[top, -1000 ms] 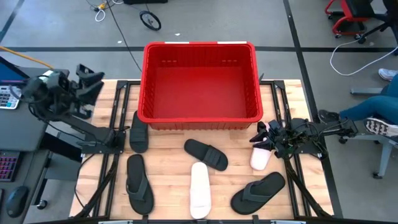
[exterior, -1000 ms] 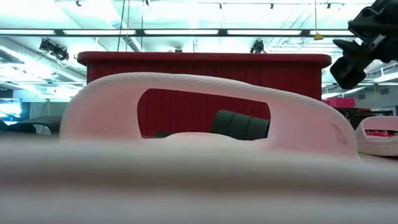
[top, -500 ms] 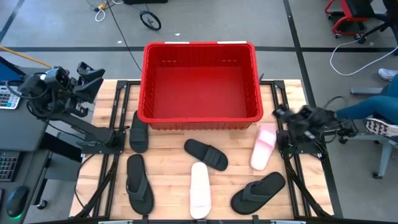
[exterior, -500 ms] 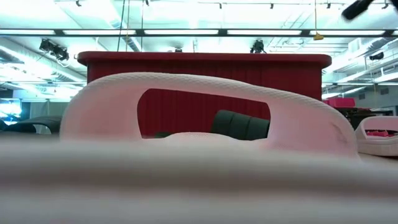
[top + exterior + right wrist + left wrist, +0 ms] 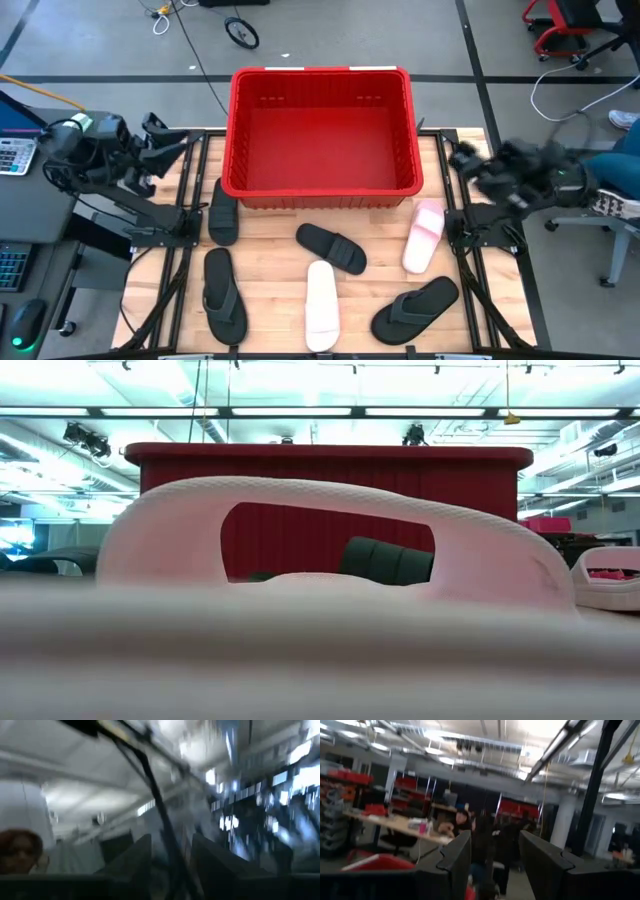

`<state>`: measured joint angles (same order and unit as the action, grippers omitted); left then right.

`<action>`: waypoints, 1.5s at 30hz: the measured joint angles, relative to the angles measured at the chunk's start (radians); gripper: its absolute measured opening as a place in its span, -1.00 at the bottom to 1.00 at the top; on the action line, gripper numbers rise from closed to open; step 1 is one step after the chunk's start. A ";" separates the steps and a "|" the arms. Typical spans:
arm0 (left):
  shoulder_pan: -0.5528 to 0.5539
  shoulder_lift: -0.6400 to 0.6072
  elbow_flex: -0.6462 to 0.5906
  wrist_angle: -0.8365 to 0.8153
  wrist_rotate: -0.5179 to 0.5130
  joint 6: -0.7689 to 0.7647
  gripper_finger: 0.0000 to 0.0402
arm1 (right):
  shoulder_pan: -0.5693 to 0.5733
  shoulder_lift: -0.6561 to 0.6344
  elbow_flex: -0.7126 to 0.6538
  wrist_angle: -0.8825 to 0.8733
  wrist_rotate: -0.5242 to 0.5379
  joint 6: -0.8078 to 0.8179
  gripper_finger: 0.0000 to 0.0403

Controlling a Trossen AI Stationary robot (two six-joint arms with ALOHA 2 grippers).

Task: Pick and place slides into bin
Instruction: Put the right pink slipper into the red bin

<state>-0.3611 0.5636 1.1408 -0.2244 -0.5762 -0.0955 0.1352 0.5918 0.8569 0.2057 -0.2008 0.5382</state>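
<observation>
Six slides lie on the bench (image 5: 270, 250) before the empty red bin (image 5: 322, 190). The left pincer (image 5: 172, 150) hangs open off the bench's left edge; the blurred right pincer (image 5: 462, 160) seems open too, empty.

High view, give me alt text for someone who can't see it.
An empty red bin sits at the table's far edge, with six slides on the wood before it: two pale pink slides and four black slides. The left gripper and right gripper hang near the table's side edges, holding nothing.
</observation>
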 joint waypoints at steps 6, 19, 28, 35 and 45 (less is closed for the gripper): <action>0.000 -0.001 0.000 -0.085 0.000 -0.007 -0.14 | 0.103 0.409 0.318 -0.671 -0.265 0.319 -0.26; 0.000 -0.001 0.000 -0.090 0.000 0.001 -0.14 | 0.490 0.879 0.378 -1.395 -0.511 0.500 -0.26; 0.000 -0.001 0.000 -0.106 0.000 0.031 -0.14 | 0.515 0.945 0.378 -1.534 0.061 0.674 -0.26; 0.000 -0.001 0.000 -0.111 0.000 0.028 -0.14 | 0.499 0.927 0.355 -1.754 0.355 0.711 -0.26; -0.001 -0.001 0.000 -0.113 0.001 -0.035 -0.14 | 0.448 0.913 0.143 -1.574 0.283 0.748 -0.26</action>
<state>-0.3622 0.5629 1.1408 -0.3378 -0.5756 -0.1302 0.5833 1.5047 0.9998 -1.3684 0.0818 1.2861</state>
